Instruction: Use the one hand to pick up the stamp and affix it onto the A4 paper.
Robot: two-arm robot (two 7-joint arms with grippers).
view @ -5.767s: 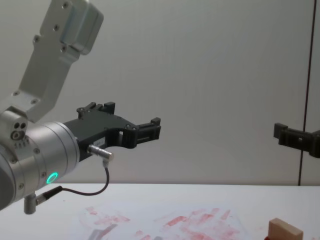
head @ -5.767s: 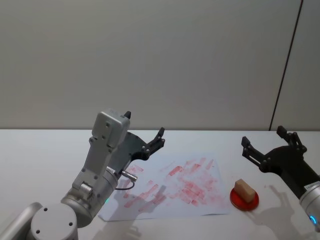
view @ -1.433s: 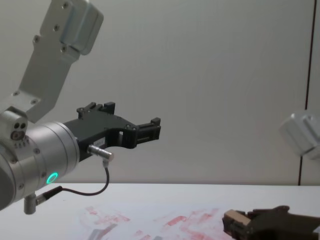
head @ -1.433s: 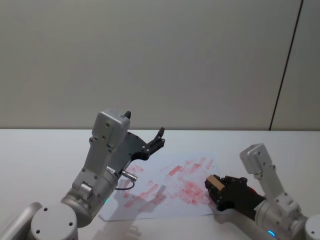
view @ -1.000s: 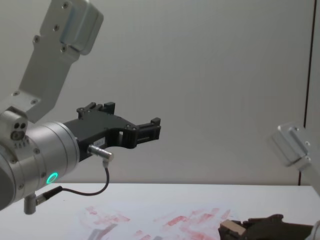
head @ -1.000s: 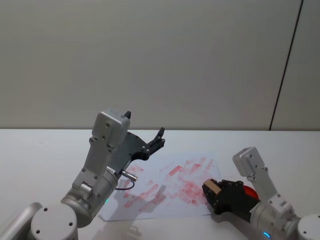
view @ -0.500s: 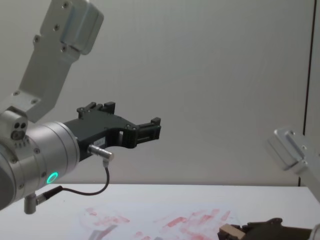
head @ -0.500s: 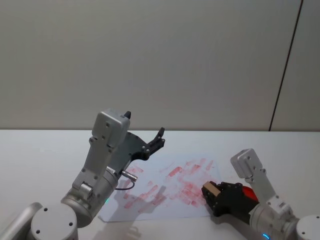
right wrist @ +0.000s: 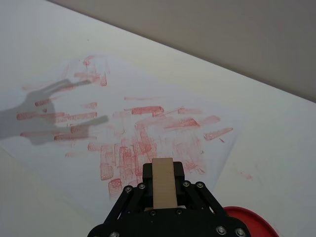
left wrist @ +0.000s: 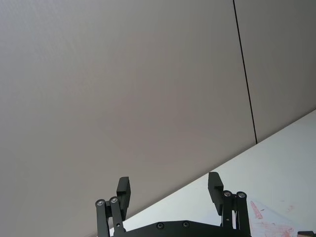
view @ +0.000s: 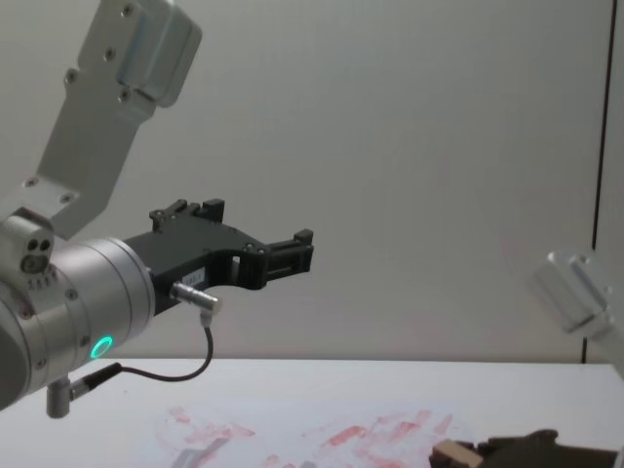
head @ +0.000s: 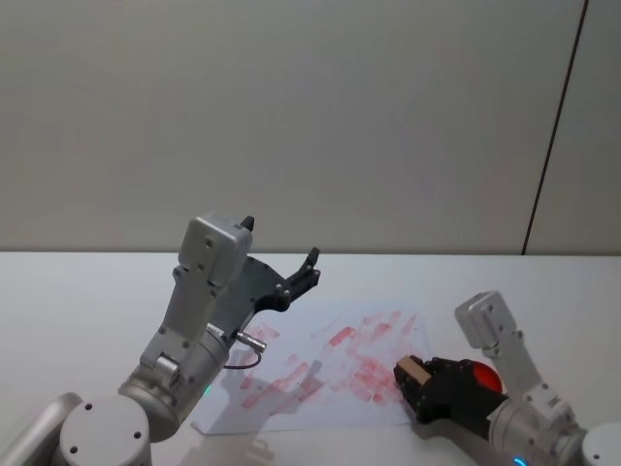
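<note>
The right hand (head: 415,383), earlier raised and open above the right side of the table (head: 78,291), has come down and now grips the stamp (head: 408,369). The stamp has left the red ink pad (head: 488,377) and sits low over the near right corner of the A4 paper (head: 320,374), which has shifted slightly.

Left end effector (left wrist: 169,183) spread open, grey wall (left wrist: 123,74), A4 paper (left wrist: 281,223) corner

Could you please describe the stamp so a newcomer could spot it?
On the white table lies the red-smeared A4 paper. At its right edge the right gripper clamps the stamp: a small tan wooden block, unlike the round red pad beside it.
</note>
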